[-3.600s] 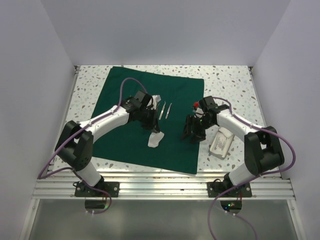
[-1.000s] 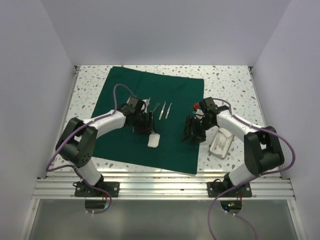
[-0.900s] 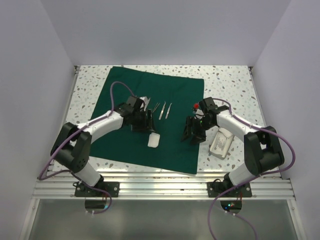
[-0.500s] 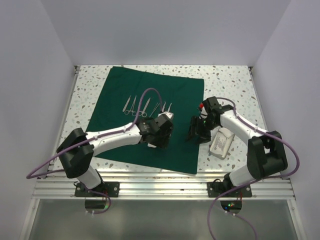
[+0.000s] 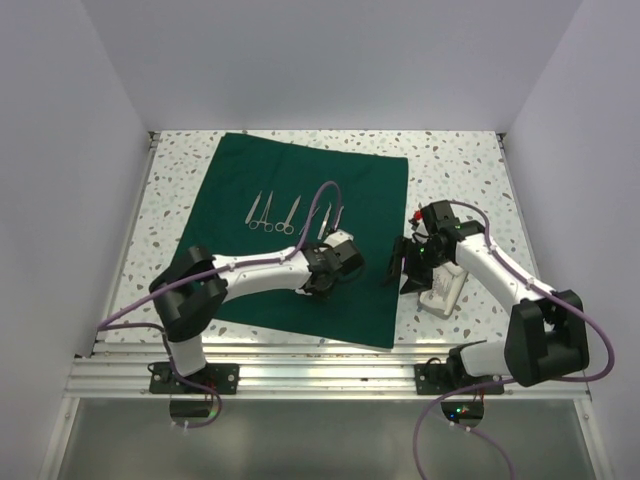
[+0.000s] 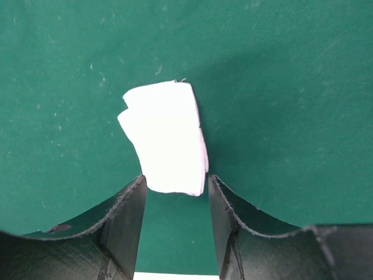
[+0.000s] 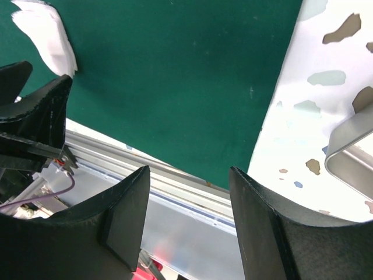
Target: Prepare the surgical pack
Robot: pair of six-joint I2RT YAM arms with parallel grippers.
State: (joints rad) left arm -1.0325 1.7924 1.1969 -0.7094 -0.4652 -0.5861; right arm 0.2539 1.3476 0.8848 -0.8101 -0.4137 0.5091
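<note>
Dark green drape (image 5: pixel 300 180), white gauze (image 6: pixel 166 140), speckled table (image 5: pixel 450 160)

No txt, nos., labels or brand marks I can read in any view. Gauze (image 6: pixel 166 137) is blank white, drape (image 6: pixel 280 87) plain green w/ no print. Tray (image 5: pixel 448 298) and what's in it are too small in the top view for me to make out any lettering.

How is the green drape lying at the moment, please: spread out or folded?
Spread out. The green drape lies flat as one open sheet on the table, with the scissors and gauze on it.
</note>
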